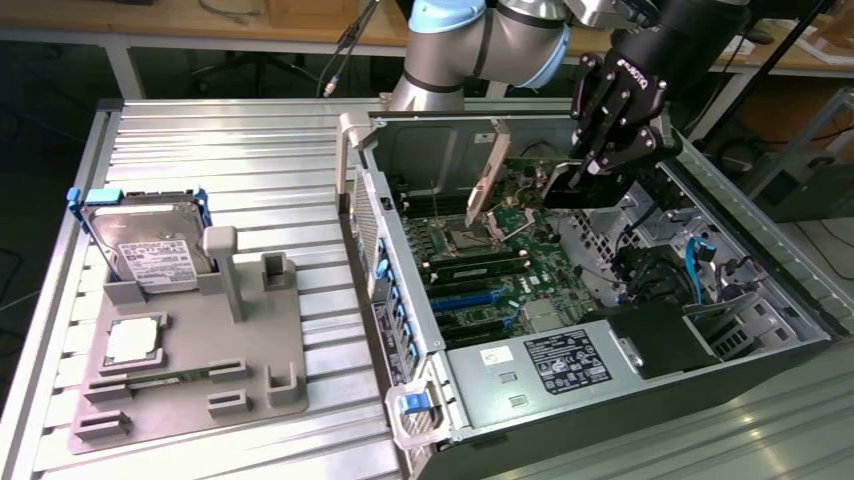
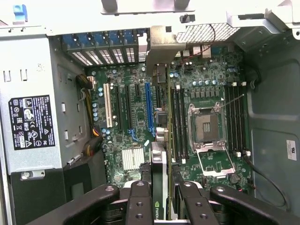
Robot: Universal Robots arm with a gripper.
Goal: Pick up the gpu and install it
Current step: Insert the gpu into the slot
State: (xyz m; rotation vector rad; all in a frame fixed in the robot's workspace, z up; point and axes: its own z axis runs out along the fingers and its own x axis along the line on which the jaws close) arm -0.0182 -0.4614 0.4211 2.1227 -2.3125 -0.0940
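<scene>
Exterior view: the biggest thing is the slatted metal table (image 1: pixel 200 130), and on it, toward the exterior view's right, lies an open computer case (image 1: pixel 747 300) with its side off and the motherboard (image 1: pixel 501 270) facing up. The robot arm (image 1: pixel 481 40) reaches over the far edge of the case, and its black gripper (image 1: pixel 597 172) hangs above the far part of the board. Toward the exterior view's left sits a grey holder tray (image 1: pixel 187 370), well apart from the gripper, with a silver hard drive (image 1: pixel 150 245) standing in its far slot and a small square chip (image 1: pixel 134 342) lying flat nearer the front. Inside the case, the power supply (image 1: pixel 561 362) with its black label lies at the near end. From the wrist view, the same power supply (image 2: pixel 33 126) sits to one side of the motherboard (image 2: pixel 136 108), and the empty processor socket (image 2: pixel 206 129) lies open to the other side with its retaining frame lifted. The gripper (image 2: pixel 161 201) is clamped on the gpu (image 2: pixel 159 159), which is held edge-on between the black fingers (image 2: pixel 139 206), its metal bracket end pointing at the case's rear slots. The card hangs above the board, between the blue expansion slot (image 2: pixel 149 108) and the memory slots (image 2: pixel 178 119); I cannot tell whether it touches any slot.
</scene>
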